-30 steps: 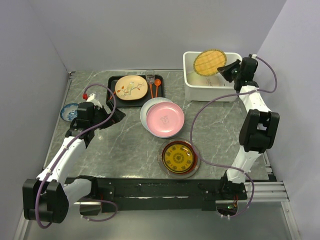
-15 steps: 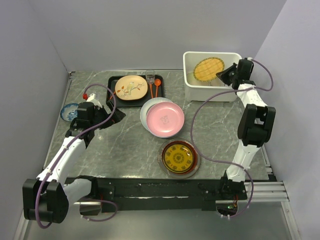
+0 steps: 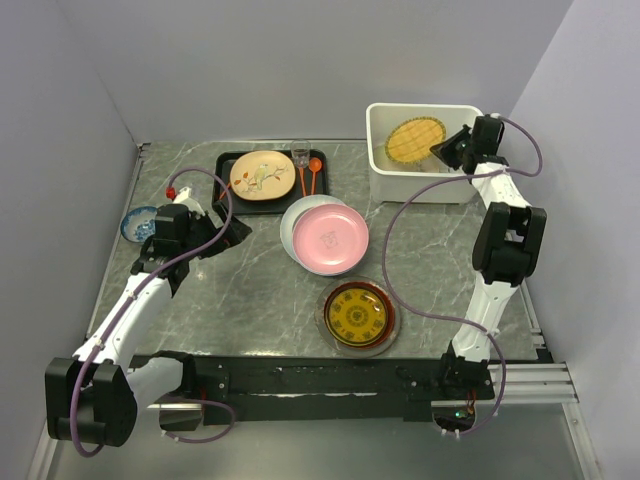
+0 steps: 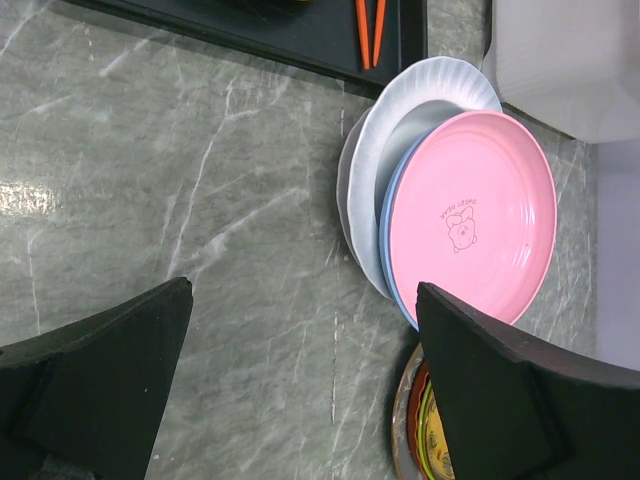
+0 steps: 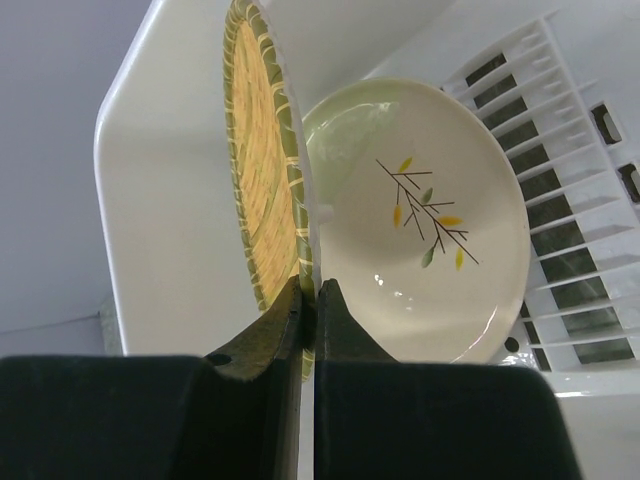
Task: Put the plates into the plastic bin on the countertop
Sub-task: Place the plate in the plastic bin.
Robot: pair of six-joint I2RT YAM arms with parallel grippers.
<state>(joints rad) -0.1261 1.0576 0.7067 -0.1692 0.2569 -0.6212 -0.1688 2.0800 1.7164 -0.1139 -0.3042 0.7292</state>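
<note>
My right gripper (image 3: 447, 152) (image 5: 309, 290) is shut on the rim of a yellow woven-pattern plate with a green edge (image 3: 413, 140) (image 5: 262, 170), held on edge inside the white plastic bin (image 3: 400, 186) (image 5: 160, 200). A cream plate with a twig print (image 5: 425, 230) lies in the bin on its slotted floor. On the countertop (image 3: 260, 290), a pink plate (image 3: 330, 238) (image 4: 470, 215) lies stacked on a white plate (image 3: 292, 215) (image 4: 400, 110). A gold-patterned dark red plate (image 3: 356, 316) sits near the front. A cream floral plate (image 3: 262, 174) lies on the black tray (image 3: 228, 165). My left gripper (image 3: 235, 232) (image 4: 300, 385) is open and empty, left of the pink stack.
A small blue-patterned bowl (image 3: 137, 223) sits at the far left edge. Orange utensils (image 3: 308, 175) lie on the tray's right side. Grey walls enclose the counter on three sides.
My right gripper has lowered the yellow woven plate from above the bin's rim down into the bin. The left arm has not moved.
</note>
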